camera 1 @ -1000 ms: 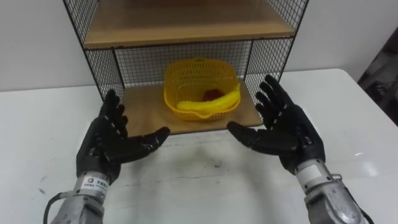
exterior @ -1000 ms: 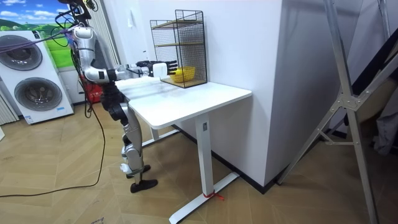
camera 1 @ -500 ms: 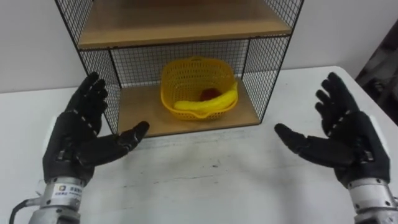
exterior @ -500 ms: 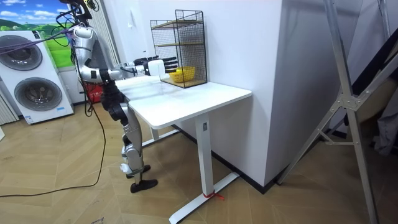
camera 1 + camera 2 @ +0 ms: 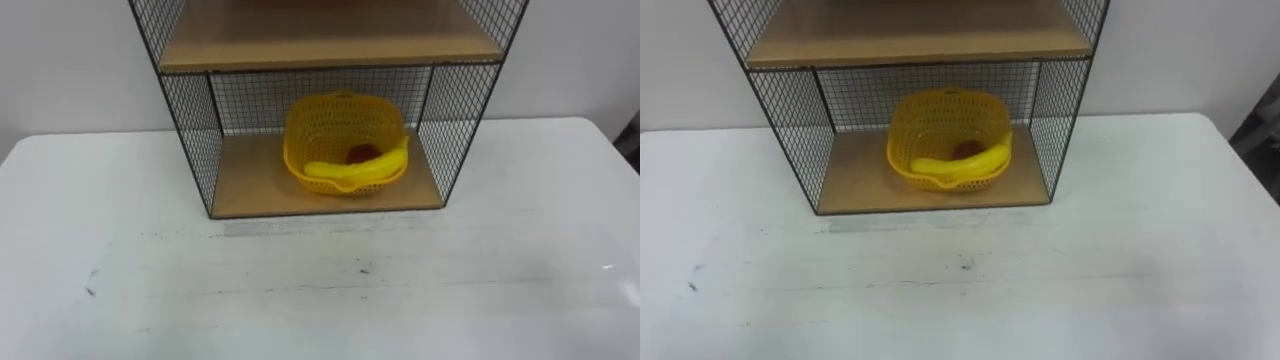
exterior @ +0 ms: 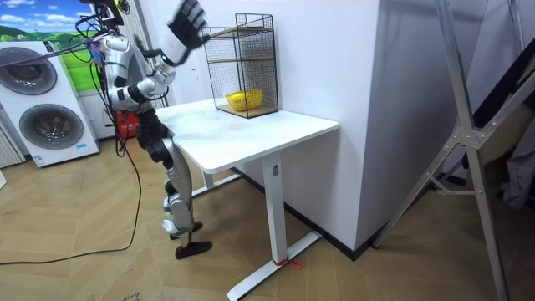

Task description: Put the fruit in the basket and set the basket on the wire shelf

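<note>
Clearly, the robot stands at the white rectangular table's (image 6: 251, 134) left end in the room view, one black hand (image 6: 187, 18) held high; which hand, and whether its fingers are released, I cannot tell. At the table's back edge stands the black wire shelf (image 5: 190, 130); on its lower wooden board (image 5: 250, 185), toward the right, sits the round yellow plastic basket (image 5: 340, 125) holding a yellow banana (image 5: 355, 167) and a red fruit (image 5: 362, 154)

yellow basket (image 5: 330, 125) holding banana (image 5: 355, 168), on wire shelf (image 5: 250, 187)
</note>
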